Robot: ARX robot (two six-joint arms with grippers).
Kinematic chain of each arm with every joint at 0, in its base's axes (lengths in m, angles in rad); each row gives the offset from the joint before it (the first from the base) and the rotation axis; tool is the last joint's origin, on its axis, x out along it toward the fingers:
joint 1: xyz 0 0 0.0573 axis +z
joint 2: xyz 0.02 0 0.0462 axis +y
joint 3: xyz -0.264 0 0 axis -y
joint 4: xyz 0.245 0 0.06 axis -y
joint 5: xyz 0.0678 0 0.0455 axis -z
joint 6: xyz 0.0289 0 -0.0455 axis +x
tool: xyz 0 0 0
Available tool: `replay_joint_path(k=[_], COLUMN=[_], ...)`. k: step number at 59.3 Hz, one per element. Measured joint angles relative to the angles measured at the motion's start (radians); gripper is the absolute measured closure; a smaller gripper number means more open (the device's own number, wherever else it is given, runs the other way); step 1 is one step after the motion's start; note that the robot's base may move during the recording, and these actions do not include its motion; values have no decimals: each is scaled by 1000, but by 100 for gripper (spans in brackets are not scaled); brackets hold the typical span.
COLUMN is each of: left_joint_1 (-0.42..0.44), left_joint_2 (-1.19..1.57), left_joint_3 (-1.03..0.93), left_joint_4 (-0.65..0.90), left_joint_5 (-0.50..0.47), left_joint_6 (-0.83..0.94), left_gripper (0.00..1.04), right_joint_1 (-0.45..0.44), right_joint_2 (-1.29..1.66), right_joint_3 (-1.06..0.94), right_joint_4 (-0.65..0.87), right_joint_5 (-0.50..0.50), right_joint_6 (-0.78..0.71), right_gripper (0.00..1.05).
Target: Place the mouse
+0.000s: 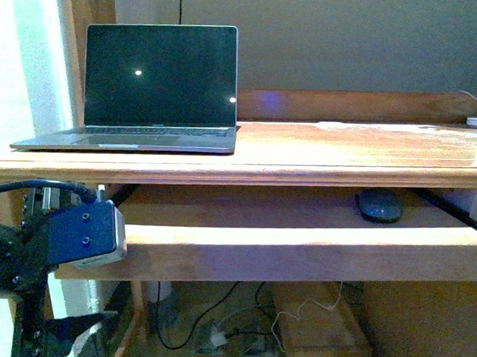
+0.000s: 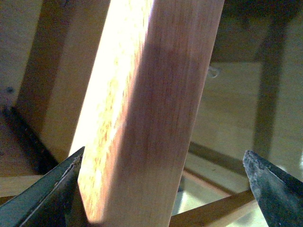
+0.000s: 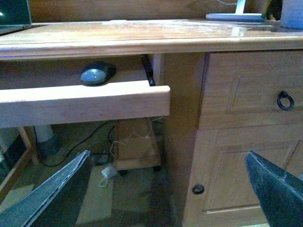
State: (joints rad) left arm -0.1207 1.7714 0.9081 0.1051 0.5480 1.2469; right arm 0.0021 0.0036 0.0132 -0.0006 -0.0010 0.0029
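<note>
The mouse (image 1: 379, 205) lies on the pulled-out tray (image 1: 298, 255), toward its right end and just behind its front rail, which cuts off the mouse's lower edge in the front view. In the right wrist view the mouse (image 3: 96, 74) sits in shadow there, its far side hard to make out. At the tray's left end the left gripper (image 2: 163, 156) has its jaws spread around a wooden board; whether this is the tray's rail I cannot tell. A blue wrist block (image 1: 85, 233) hides those jaws from the front. The right gripper (image 3: 167, 153), before the tray's right end, is spread wide and empty. Above the tray's left half stands a laptop (image 1: 159, 86), its screen dark.
</note>
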Motion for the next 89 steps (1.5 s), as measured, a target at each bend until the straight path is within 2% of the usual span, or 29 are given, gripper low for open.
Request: replay_joint_path(k=[8, 17, 22, 27, 28, 33, 40, 48, 55, 61, 71, 74, 77, 83, 89], left_joint_1=[-41, -89, -119, -126, -126, -132, -134, -134, -139, -153, -181, -189, -188, -164, -121], left_joint_2=[-121, -214, -262, -295, -306, -338, -372, -421, -515, -624, -854, -941, -1029, -1287, -1430], left_joint_3=[-76, -147, -202, -236, -246, -260, -257, -285, -344, -421, -568, -635, -682, -774, -807], left_joint_4=[-103, -97, -7, 125, 169, 322, 411, 422, 426, 420, 320, 364, 349, 174, 111], left_joint_5=[116, 237, 318, 325, 319, 248, -20, -331, -538, -666, -779, -834, -844, -818, -779], left_joint_6=[-133, -357, -595, -782, -862, -1054, -1254, -1262, -1242, -1222, -1226, -1231, -1234, -1237, -1238], left_gripper=[8, 8, 8, 8, 8, 8, 8, 8, 8, 8, 8, 16, 23, 41, 57], right_joint_1=[0, 0, 0, 0, 0, 0, 0, 0, 0, 0, 0, 0, 0, 0, 0], right_joint_2=[0, 0, 0, 0, 0, 0, 0, 0, 0, 0, 0, 0, 0, 0, 0], right_joint_3=[0, 0, 0, 0, 0, 0, 0, 0, 0, 0, 0, 0, 0, 0, 0], right_joint_4=[0, 0, 0, 0, 0, 0, 0, 0, 0, 0, 0, 0, 0, 0, 0], right_joint_5=[0, 0, 0, 0, 0, 0, 1, 0, 0, 0, 0, 0, 0, 0, 0], right_joint_6=[0, 0, 0, 0, 0, 0, 0, 0, 0, 0, 0, 0, 0, 0, 0], right_gripper=[7, 7, 7, 7, 7, 7, 7, 7, 7, 7, 7, 7, 7, 7, 7])
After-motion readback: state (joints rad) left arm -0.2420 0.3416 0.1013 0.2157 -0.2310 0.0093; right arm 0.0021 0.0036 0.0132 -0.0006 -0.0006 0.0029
